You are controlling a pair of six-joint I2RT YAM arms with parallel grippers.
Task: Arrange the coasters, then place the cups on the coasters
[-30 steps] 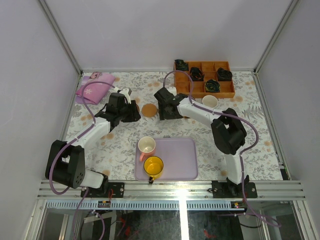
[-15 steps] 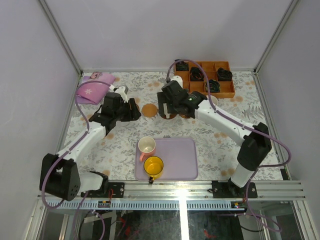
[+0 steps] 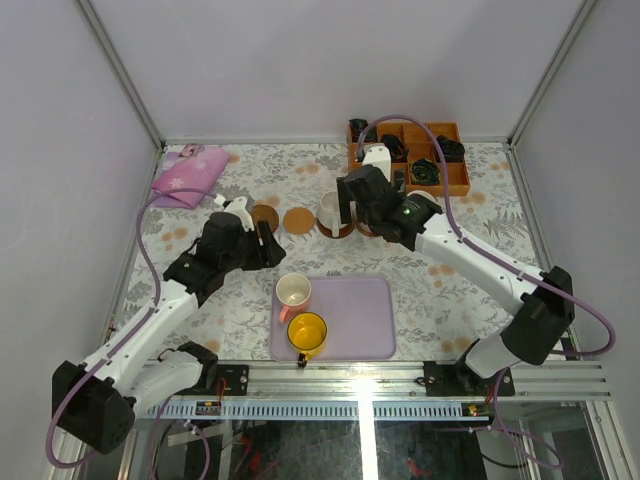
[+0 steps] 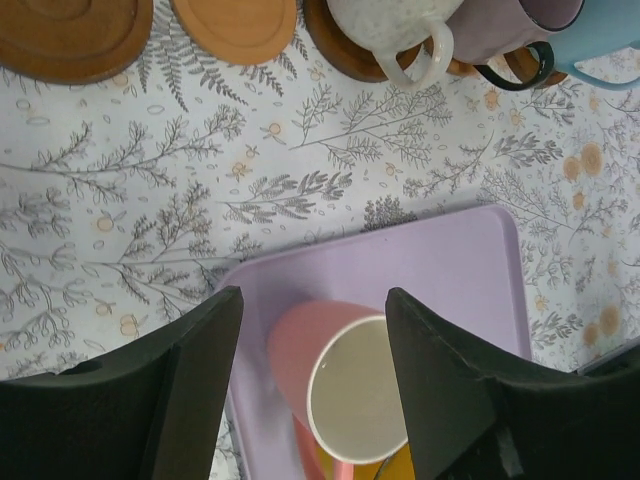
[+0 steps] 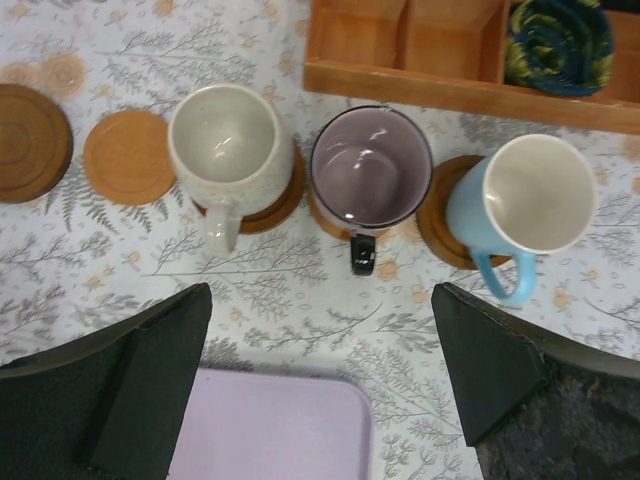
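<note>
Black fingers, left gripper (image 4: 312, 335): parted with nothing between them, hovering just above the pink cup (image 4: 340, 385).
Black fingers, right gripper (image 5: 320, 350): spread wide and empty, hanging above the row of cups, on its near side.
Just changed, right: a moment ago this gripper was down at the cream cup (image 5: 222, 135). Now it has lifted clear, and the cup stands on its coaster.
Just changed, left: the arm has swung from the far coasters towards the lavender tray (image 3: 365, 325).
Cups seated: cream, purple cup (image 5: 370, 165) and blue cup (image 5: 525, 195), side by side near the orange box (image 5: 400, 70).
Cups waiting: pink, and yellow cup (image 3: 307, 331) just nearer, both at the tray's left edge.
Coasters free: dark coaster (image 5: 30, 140) and tan coaster (image 5: 125, 155), left of the cream cup.
Meaning: three of five appear done; pink looks to be next.
Hidden: the loaded coasters show only as rims, so I cannot tell how well the cups are centred.
Cut off: in the left wrist view, yellow is only a sliver.
Unclear: dark bundles in the box.
</note>
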